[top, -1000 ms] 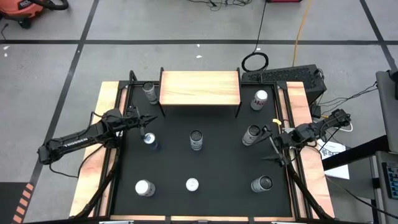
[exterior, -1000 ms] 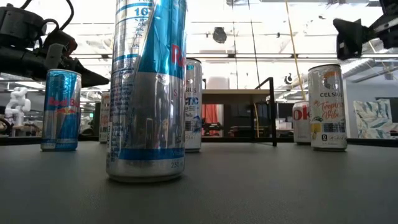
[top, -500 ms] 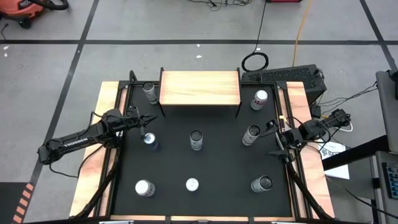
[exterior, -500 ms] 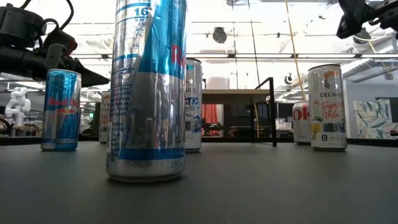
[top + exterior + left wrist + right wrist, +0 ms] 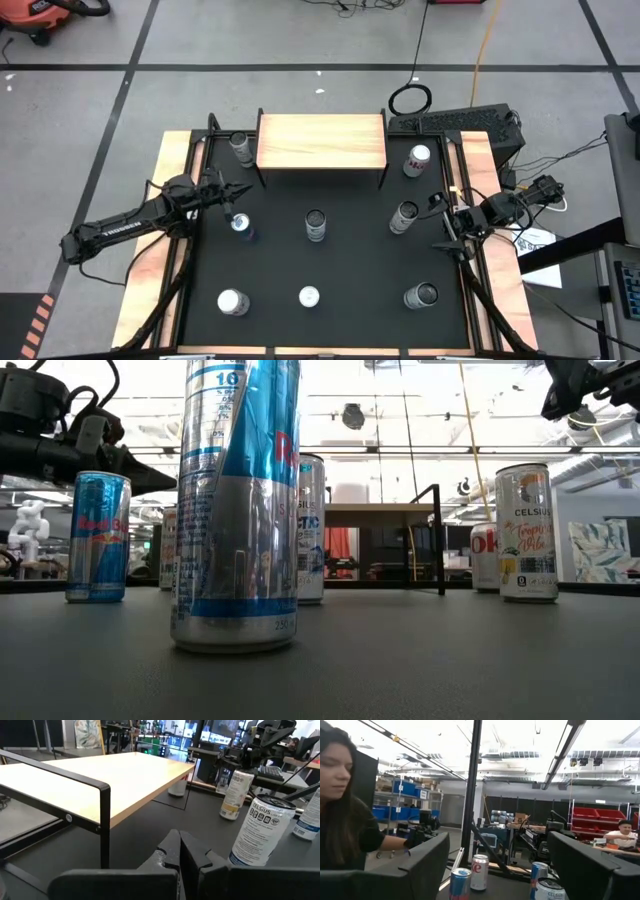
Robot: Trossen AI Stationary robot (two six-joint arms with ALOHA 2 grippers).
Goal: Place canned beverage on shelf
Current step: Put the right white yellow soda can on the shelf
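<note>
— Now that the right gripper [image 5: 447,232] is found higher and closer to the table's right edge than a second ago, what is to be read from it?

— A withdrawal is suggested. Its fingers are spread wide and nothing is held between them. The tall white-and-silver beverage can [image 5: 404,216] just beside it is left standing on the black table mat [image 5: 360,270], untouched.

— And has the left gripper [image 5: 238,192] been moved?

— Hardly at all. It is held clenched and empty above the mat, near the slim blue-and-silver can [image 5: 240,225], with a corner of the low shelf with a pale wooden top and thin black legs [image 5: 320,140] ahead of it.

— Where is the task's can to be found, then?

— It cannot be told which can is meant. All eight are seen on the mat: two flank the shelf at the far end and the rest are scattered nearer. The shelf top is bare.

— So how far is the task judged to be?

— At its start: no can is gripped, and a fresh approach is probably called for
</note>
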